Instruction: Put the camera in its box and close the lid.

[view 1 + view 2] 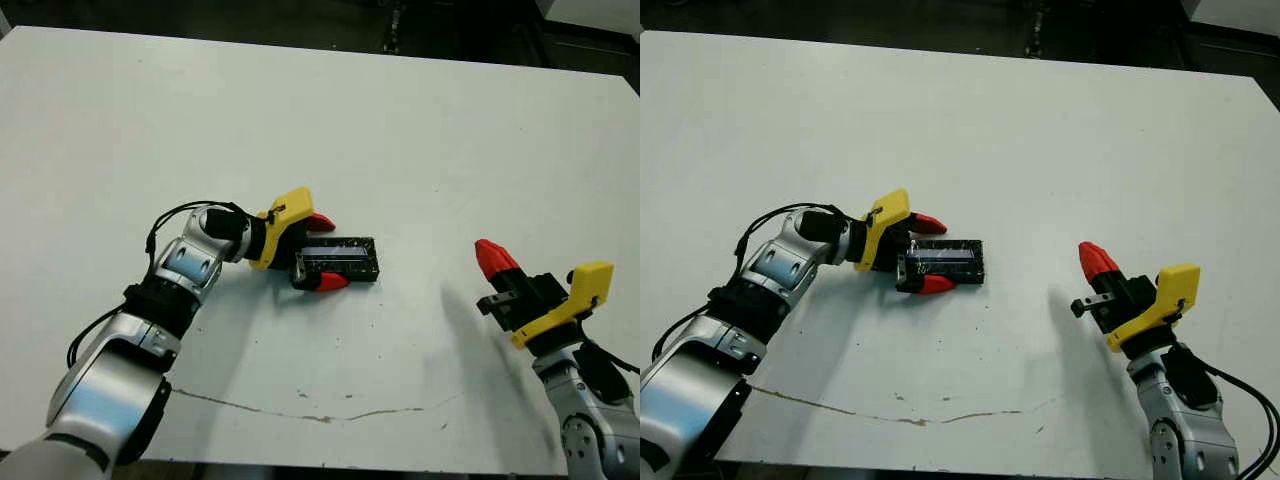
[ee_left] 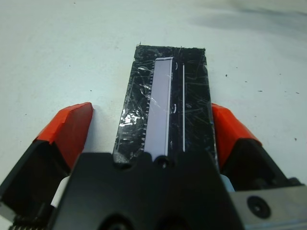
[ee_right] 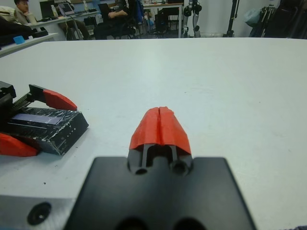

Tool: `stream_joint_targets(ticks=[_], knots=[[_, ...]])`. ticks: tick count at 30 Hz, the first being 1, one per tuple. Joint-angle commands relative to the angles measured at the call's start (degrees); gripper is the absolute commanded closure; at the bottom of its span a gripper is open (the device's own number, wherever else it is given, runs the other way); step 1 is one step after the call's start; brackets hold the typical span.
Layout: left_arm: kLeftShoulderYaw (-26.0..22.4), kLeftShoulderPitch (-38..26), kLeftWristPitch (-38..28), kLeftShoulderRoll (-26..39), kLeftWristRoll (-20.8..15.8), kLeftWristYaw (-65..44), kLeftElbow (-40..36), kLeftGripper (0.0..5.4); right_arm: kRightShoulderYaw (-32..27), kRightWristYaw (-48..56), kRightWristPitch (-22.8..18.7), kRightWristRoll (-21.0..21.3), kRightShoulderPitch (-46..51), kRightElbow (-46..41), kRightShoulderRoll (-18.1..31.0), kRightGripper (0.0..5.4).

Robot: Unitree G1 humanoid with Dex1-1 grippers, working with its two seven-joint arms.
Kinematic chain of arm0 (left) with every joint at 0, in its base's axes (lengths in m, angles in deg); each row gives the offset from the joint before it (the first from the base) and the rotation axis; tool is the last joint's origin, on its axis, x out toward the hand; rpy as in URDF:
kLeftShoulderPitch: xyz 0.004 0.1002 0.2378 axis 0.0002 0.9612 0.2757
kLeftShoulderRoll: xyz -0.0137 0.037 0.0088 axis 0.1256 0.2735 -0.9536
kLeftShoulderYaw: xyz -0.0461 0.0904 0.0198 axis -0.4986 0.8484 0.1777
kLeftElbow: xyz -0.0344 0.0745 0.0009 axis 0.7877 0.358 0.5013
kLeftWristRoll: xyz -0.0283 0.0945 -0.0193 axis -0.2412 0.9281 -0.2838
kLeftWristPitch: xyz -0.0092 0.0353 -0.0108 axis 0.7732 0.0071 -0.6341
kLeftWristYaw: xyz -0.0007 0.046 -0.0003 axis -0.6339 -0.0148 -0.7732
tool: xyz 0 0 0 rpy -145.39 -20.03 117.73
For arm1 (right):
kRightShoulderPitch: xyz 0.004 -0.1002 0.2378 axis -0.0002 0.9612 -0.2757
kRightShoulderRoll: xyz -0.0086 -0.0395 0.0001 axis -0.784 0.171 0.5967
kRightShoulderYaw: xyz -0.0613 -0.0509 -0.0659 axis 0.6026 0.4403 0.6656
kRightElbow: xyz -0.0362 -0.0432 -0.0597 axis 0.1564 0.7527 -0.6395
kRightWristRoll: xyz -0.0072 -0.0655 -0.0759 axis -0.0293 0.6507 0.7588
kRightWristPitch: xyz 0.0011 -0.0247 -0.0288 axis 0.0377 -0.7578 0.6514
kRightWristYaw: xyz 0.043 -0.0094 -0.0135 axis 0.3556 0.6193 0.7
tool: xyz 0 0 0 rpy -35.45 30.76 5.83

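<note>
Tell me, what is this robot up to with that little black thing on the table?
The left gripper has its red fingers open on either side of a small black box lying on the white table. The speckled lid looks to be on already, and no loose camera shows. The right gripper hangs off to the side, fingers shut, holding nothing.

Glossy speckled black lid, smooth matt white table

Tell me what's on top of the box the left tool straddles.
A pale bluish-purple strip runs along the speckled black top of the box, with a thin white line beside it. Whether the strip lies on or in the box is unclear, and anything beneath is covered.
</note>
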Motion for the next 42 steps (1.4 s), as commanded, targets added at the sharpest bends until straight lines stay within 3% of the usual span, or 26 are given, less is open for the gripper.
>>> stream_joint_targets(ticks=[1,11,18,26,36,42], knots=[[1.0,2.4,2.2,-0.5,0.9,0.6,1.0,0.01,-0.4,-0.3,-0.7,0.1,0.5,-0.1,1.1,5.4],[-5.0,7.4,7.9,7.8,-4.2,-0.2,-11.3,0.01,-0.4,-0.5,-0.2,0.4,0.7,-0.1,0.9,5.4],[-9.5,10.7,16.3,16.1,-8.0,-0.5,-21.0,0.01,-0.3,0.0,0.2,0.3,0.6,0.5,0.8,5.4],[-13.0,11.3,18.7,23.1,-10.5,-1.1,-25.3,0.01,0.0,-0.6,0.4,0.9,0.9,0.2,0.7,5.4],[-17.4,11.9,18.8,25.3,-12.2,2.0,-25.5,0.01,-0.2,-0.8,-0.3,0.4,1.0,-0.1,0.5,5.4],[-22.7,15.9,23.4,21.4,-17.7,10.5,-33.9,0.01,0.1,-0.5,0.6,0.9,0.9,0.4,0.5,5.4]])
